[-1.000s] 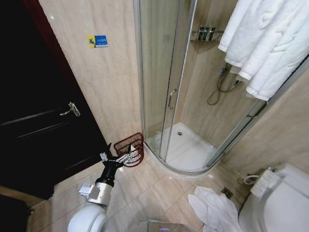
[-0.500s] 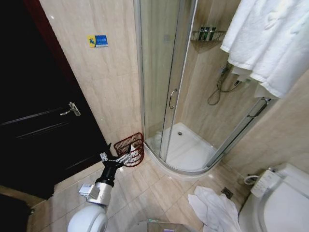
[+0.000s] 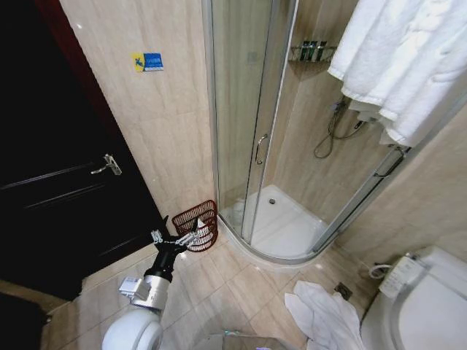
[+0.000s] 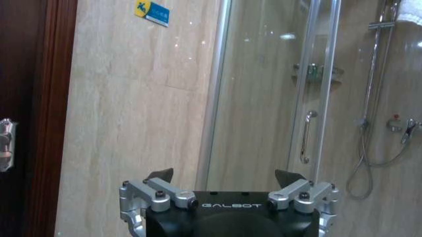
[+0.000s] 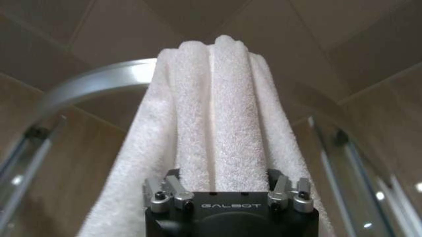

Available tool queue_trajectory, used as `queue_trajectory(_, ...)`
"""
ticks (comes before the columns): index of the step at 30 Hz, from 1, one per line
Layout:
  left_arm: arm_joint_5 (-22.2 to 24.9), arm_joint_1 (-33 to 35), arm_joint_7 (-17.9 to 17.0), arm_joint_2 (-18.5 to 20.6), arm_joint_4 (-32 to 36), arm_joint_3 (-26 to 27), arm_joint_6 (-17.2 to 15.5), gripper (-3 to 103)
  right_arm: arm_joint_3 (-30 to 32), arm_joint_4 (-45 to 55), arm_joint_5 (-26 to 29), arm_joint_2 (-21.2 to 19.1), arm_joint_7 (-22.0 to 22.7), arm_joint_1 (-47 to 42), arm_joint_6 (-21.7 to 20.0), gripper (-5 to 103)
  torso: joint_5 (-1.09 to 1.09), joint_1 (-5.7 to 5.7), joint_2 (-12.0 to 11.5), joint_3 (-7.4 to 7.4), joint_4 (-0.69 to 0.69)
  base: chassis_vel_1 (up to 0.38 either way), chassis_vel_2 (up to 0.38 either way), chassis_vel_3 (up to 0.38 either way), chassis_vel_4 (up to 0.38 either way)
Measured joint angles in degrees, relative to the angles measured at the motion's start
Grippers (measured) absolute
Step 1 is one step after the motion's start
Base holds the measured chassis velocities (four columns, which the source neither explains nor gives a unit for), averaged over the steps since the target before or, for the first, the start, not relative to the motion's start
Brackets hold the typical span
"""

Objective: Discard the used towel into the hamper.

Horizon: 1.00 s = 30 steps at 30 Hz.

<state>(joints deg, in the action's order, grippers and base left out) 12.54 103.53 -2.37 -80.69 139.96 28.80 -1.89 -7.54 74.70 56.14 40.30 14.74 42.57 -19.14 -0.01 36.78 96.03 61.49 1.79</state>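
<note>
A thick white towel (image 3: 408, 58) hangs bunched at the upper right of the head view, high over the shower rail. In the right wrist view its folds (image 5: 218, 108) run up from between the fingers of my right gripper (image 5: 226, 183), which is closing on it. The hamper (image 3: 198, 222), a small reddish-brown woven basket, stands on the floor against the wall beside the shower door. My left gripper (image 3: 177, 238) hovers just in front of the hamper. In the left wrist view it (image 4: 224, 175) is open with nothing between its fingers.
A curved glass shower enclosure (image 3: 248, 131) stands right of the hamper. A dark door (image 3: 58, 182) fills the left side. A toilet (image 3: 427, 306) sits at the lower right, with a crumpled white cloth (image 3: 325, 313) on the tiled floor beside it.
The hanging towel at the upper right has swayed a little sideways and back. The left arm and the hamper have not moved.
</note>
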Motion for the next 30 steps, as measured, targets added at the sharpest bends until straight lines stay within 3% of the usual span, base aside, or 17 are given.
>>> queue_trajectory(1,0.0,0.0,0.0,0.0,0.0,0.0,0.0,100,0.0,0.0,0.0,0.0,0.0,0.0,0.0,76,0.0,0.0,0.0,0.0,0.0,0.0,0.0,0.0,0.0)
queue_trajectory(5,0.0,0.0,0.0,0.0,0.0,0.0,0.0,100,0.1,1.5,1.9,-0.4,0.0,-0.1,-0.6,54,0.0,0.0,0.0,0.0,0.0,0.0,0.0,0.0,0.0)
queue_trajectory(7,0.0,0.0,0.0,0.0,0.0,0.0,0.0,100,0.2,1.7,2.1,-0.5,0.0,-0.1,-0.7,54,0.0,0.0,0.0,0.0,0.0,0.0,0.0,0.0,0.0)
queue_trajectory(10,0.0,0.0,0.0,0.0,0.0,0.0,0.0,100,0.3,2.3,2.4,-0.7,0.0,-0.2,-0.9,37,0.0,0.0,0.0,0.0,0.0,0.0,0.0,0.0,0.0)
queue_trajectory(11,0.0,0.0,0.0,0.0,0.0,0.0,0.0,100,0.3,2.3,2.4,-0.7,0.0,-0.2,-0.9,37,0.0,0.0,0.0,0.0,0.0,0.0,0.0,0.0,0.0)
queue_trajectory(13,0.0,0.0,0.0,0.0,0.0,0.0,0.0,100,0.2,2.4,2.6,-0.9,0.1,-0.3,-0.9,27,0.0,0.0,0.0,0.0,0.0,0.0,0.0,0.0,0.0)
queue_trajectory(20,0.0,0.0,0.0,0.0,0.0,0.0,0.0,100,-0.1,3.2,2.8,-1.8,-0.3,-0.7,-0.9,4,0.02,0.0,0.0,0.0,0.0,0.0,0.0,0.0,0.0)
queue_trajectory(30,0.0,0.0,0.0,0.0,0.0,0.0,0.0,100,3.1,9.5,5.2,-4.2,-0.5,-5.1,0.5,4,0.01,0.0,0.0,0.0,0.01,0.0,0.0,0.0,0.0)
